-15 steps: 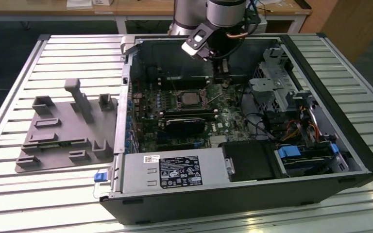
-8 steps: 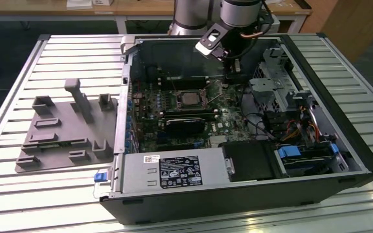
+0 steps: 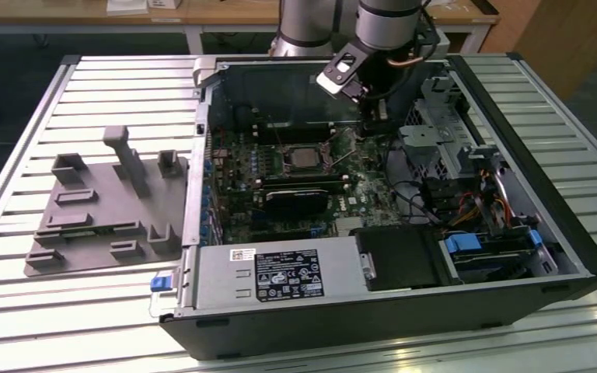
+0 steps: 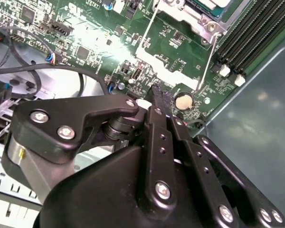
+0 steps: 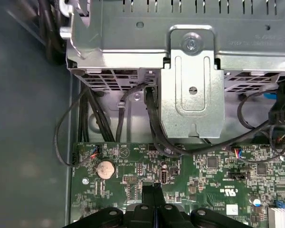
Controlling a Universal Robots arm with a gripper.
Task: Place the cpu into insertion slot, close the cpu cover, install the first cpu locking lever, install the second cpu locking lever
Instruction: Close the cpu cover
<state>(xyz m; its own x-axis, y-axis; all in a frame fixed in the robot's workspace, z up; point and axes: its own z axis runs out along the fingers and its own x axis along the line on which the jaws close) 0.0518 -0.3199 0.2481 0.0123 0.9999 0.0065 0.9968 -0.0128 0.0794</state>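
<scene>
The green motherboard (image 3: 277, 179) lies inside the open computer case. On it, the insertion slot (image 3: 304, 158) holds the silvery cpu (image 3: 305, 156), and the dark cpu cover (image 3: 287, 158) appears to lie flat around the chip. In the second wrist view a corner of the cover (image 4: 183, 8) shows, with two thin metal locking levers (image 4: 205, 61) (image 4: 146, 29) running beside it. My gripper (image 3: 373, 134) hangs just to the exterior view's right of the slot. It is shut and holds nothing. Its black fingertips (image 4: 157, 92) (image 5: 154, 191) hover close over the board beside a coin battery (image 4: 183, 100) (image 5: 104, 169).
A silver drive cage (image 5: 192, 85) and black cables (image 5: 154, 128) stand close ahead of the fingertips. A black card (image 3: 298, 203) and the power supply (image 3: 277, 276) lie nearer the front. A grey fixture tray (image 3: 102, 210) sits on the slatted table, exterior view's left.
</scene>
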